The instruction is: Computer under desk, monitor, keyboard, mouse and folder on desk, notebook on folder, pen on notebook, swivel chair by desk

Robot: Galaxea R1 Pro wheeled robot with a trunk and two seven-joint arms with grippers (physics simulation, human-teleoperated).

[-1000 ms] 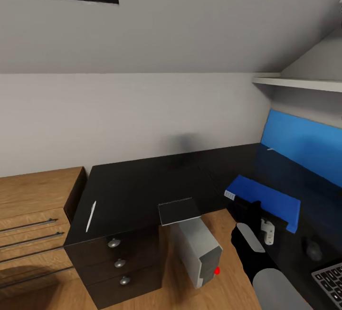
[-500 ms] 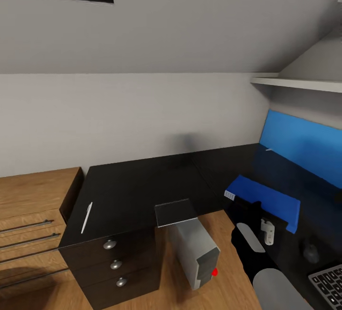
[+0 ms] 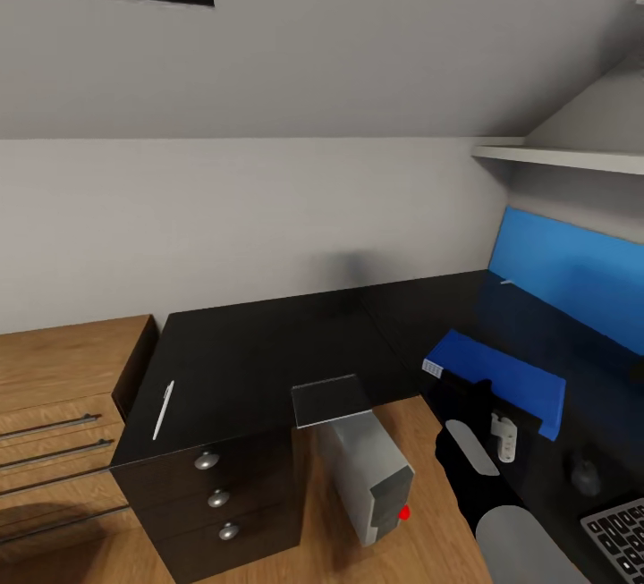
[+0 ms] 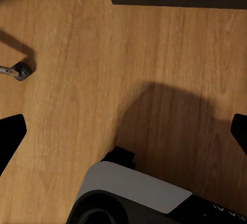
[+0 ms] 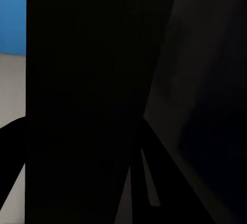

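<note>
From left to right we see the pen (image 3: 163,409) on the black bench (image 3: 268,342), the notebook (image 3: 331,400) at its front edge above the computer (image 3: 367,472), then the folder (image 3: 496,378), mouse (image 3: 586,477) and keyboard (image 3: 617,526). The right end effector (image 3: 478,401) touches the folder; we cannot tell its opening. The left end effector (image 4: 123,131) is spread over wooden floor (image 4: 77,54).
</note>
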